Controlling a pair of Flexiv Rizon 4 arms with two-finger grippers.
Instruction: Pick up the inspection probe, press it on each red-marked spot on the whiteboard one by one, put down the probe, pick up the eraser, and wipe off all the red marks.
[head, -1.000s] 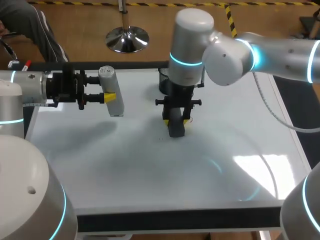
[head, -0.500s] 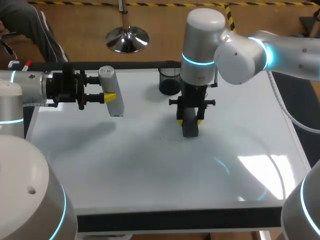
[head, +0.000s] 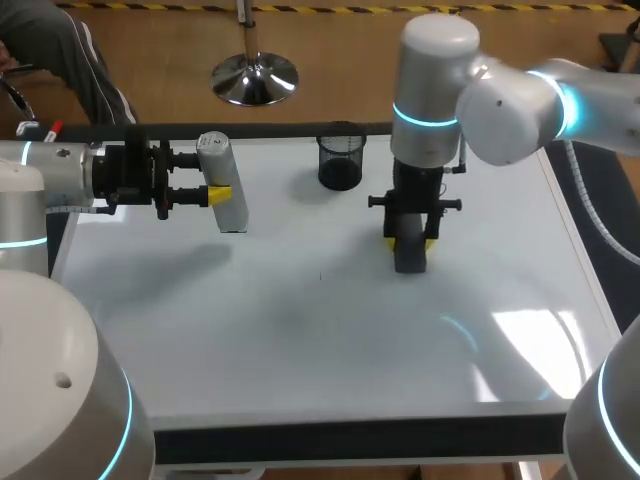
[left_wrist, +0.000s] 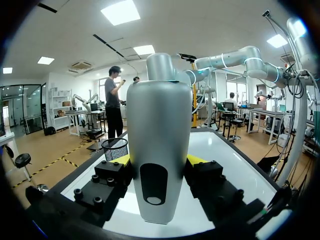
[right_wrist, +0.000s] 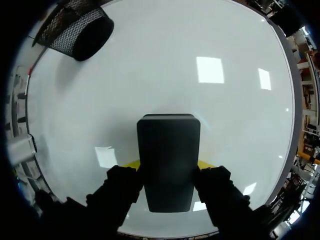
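1. Whiteboard counter (head: 300, 350): right tool (head: 411, 243) clamps the dark eraser (head: 410, 262) upright, right of centre.
2. Left tool (head: 212, 176) grips the probe (head: 228, 205) upright near the far-left corner.
3. Faint speck (head: 321, 277) lies between them, nearer the eraser.

Head overlooks whiteboard (head: 300, 335); wrists close, seemingly sharing it.

Your bench (head: 300, 340) carries a cup (head: 340, 157) near the middle of its far edge. Toward the far left corner, your left gripper (head: 220, 194) holds the probe (head: 231, 214) upright. Right of centre, in front of the cup, your right gripper (head: 411, 243) holds the eraser (head: 410, 258).
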